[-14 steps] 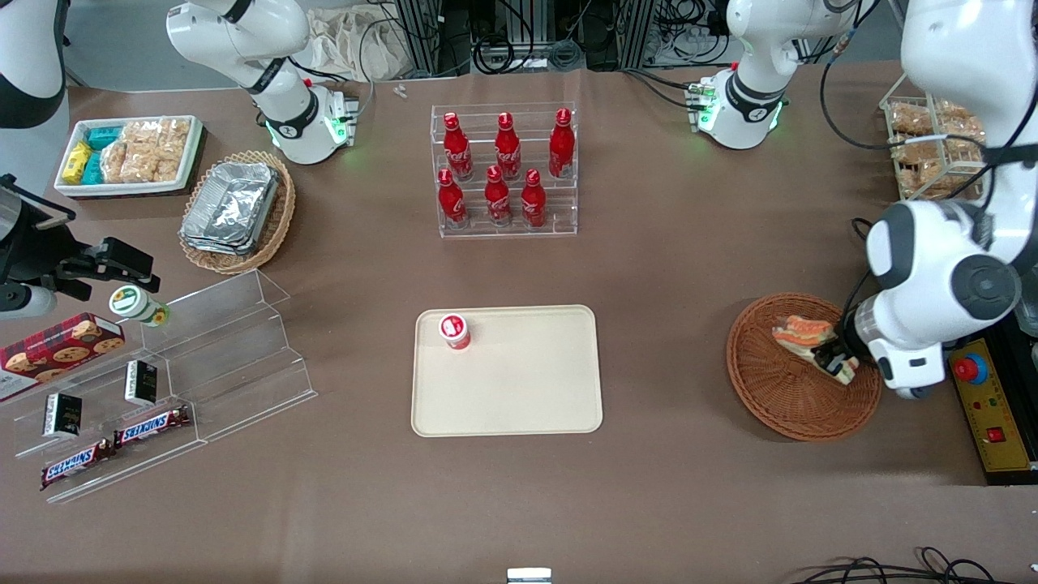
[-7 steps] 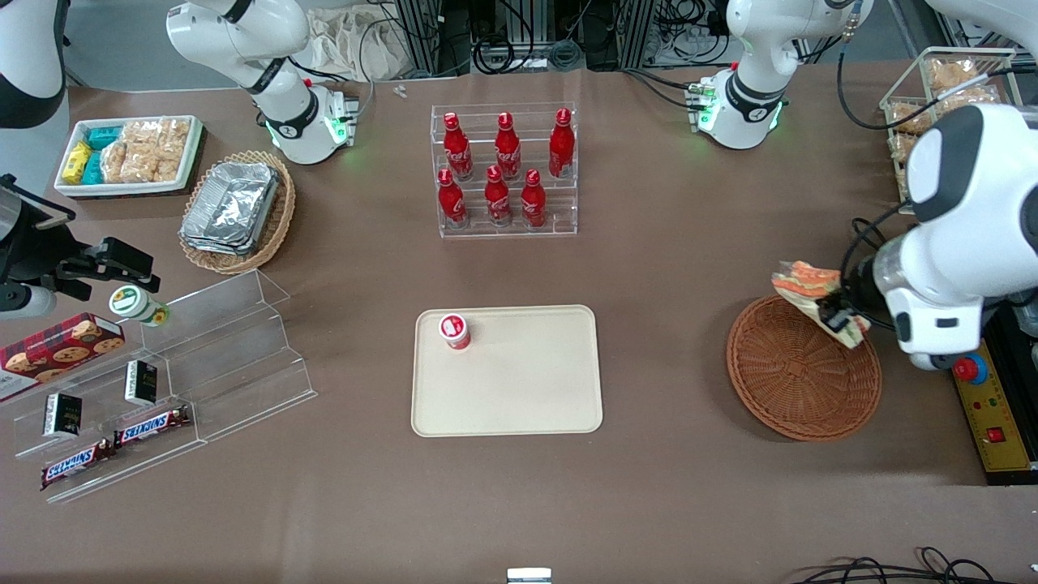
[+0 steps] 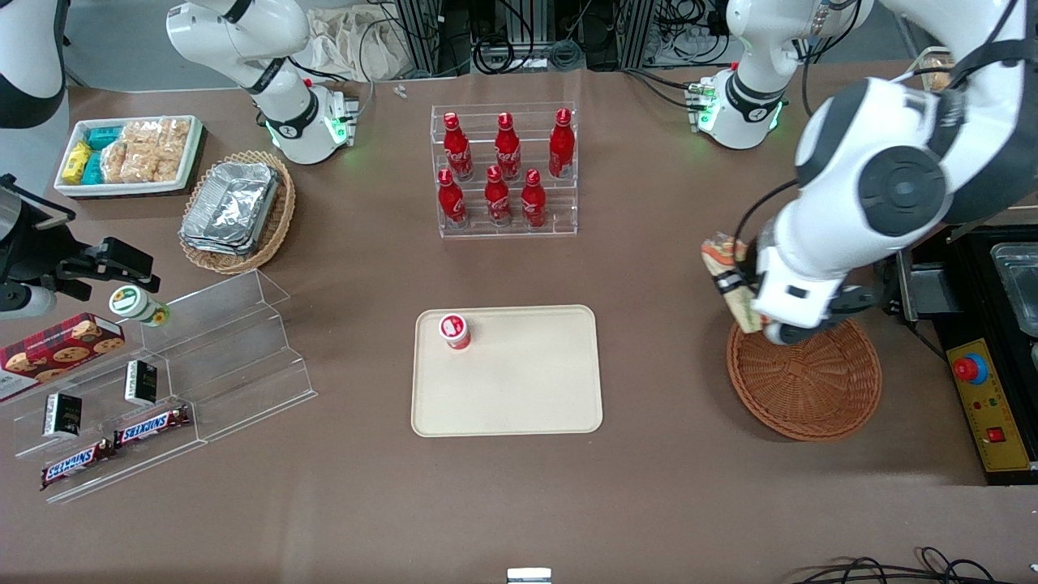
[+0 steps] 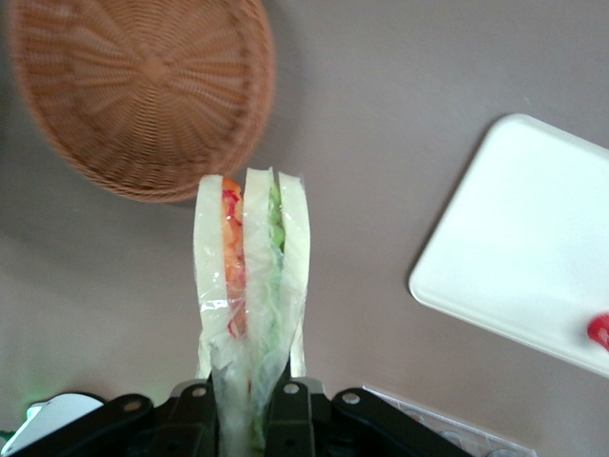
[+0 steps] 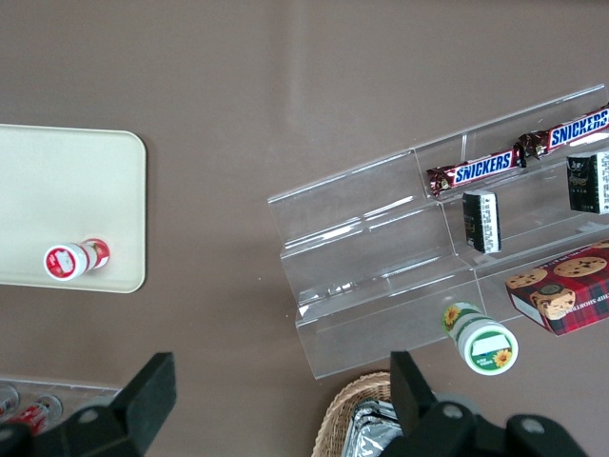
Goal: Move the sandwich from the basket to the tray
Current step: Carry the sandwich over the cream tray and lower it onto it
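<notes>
My left gripper [image 3: 728, 282] [image 4: 249, 400] is shut on the sandwich [image 3: 724, 269] [image 4: 251, 276], a wrapped wedge with pale bread and orange and green filling. It hangs in the air just beyond the basket's rim on the side toward the tray. The round reddish-brown wicker basket [image 3: 803, 381] [image 4: 143, 86] has nothing in it. The cream tray [image 3: 519, 381] [image 4: 533, 257] [image 5: 67, 190] lies flat in the middle of the table, toward the parked arm's end from the gripper.
A small red-and-white bottle [image 3: 455, 331] [image 5: 74, 259] stands on the tray's corner. A clear rack of red bottles [image 3: 504, 170] stands farther from the front camera. A control box with a red button [image 3: 991, 405] sits beside the basket. Clear stepped shelves [image 3: 178, 381] hold snacks.
The gripper has lifted the sandwich out of the basket and carried it sideways toward the tray. The basket now lies bare.
</notes>
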